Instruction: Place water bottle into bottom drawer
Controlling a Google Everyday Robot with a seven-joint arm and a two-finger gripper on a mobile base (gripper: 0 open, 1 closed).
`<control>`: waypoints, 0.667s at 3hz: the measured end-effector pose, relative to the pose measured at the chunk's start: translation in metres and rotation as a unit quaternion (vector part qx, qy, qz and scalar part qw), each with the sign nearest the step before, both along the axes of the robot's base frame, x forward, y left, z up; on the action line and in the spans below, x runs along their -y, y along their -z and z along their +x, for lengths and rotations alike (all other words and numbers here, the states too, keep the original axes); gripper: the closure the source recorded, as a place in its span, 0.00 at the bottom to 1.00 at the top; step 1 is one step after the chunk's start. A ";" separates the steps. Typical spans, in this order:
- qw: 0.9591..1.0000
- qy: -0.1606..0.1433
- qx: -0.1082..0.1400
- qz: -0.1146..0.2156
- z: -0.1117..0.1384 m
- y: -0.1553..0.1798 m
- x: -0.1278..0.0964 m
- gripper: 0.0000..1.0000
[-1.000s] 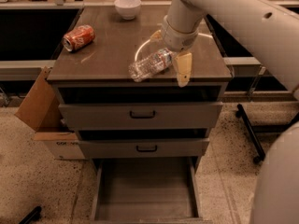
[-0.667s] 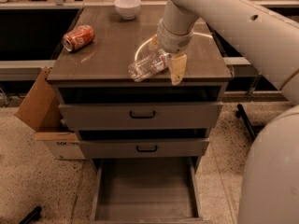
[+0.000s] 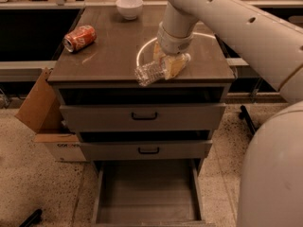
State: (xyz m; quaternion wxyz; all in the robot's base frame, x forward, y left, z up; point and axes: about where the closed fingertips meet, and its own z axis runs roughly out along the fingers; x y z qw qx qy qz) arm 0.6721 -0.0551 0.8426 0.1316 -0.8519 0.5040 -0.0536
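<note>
- The water bottle (image 3: 147, 73) lies on its side at the front edge of the cabinet top (image 3: 109, 56), just right of the middle. Its wide end points to the front left, and its far end pokes out past the gripper.
- The gripper (image 3: 168, 62) comes down from above and its jaws are closing around the water bottle. One tan finger (image 3: 176, 66) shows on the near side. The other finger shows behind the bottle.
- I cannot tell if the bottle is touching the top or is lifted a little.
- A thin white ring (image 3: 141, 52) lies on the top around the gripper. The arm (image 3: 227, 18) hides part of it.
- The bottom drawer (image 3: 147, 193) is pulled far out, right under the bottle. Only its flat bare floor shows. Its front edge is cut off by the picture.
- The middle drawer (image 3: 147, 150) and the top drawer (image 3: 142, 117) are each out a little. It is too dark to see inside them.
- A red soda can (image 3: 79, 38) lies on its side at the back left of the top, well apart from the bottle.
- A white bowl (image 3: 129, 7) stands at the back. Part of its inside can be seen.
- A cardboard box (image 3: 38, 108) sits on the floor, touching the cabinet's left side. What is in it is hidden.
</note>
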 end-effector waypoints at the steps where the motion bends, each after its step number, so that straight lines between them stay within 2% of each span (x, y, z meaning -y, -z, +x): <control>1: 1.000 0.015 0.016 -0.002 -0.016 -0.024 0.012 0.89; 2: 0.999 0.046 -0.004 -0.007 -0.048 -0.033 0.030 1.00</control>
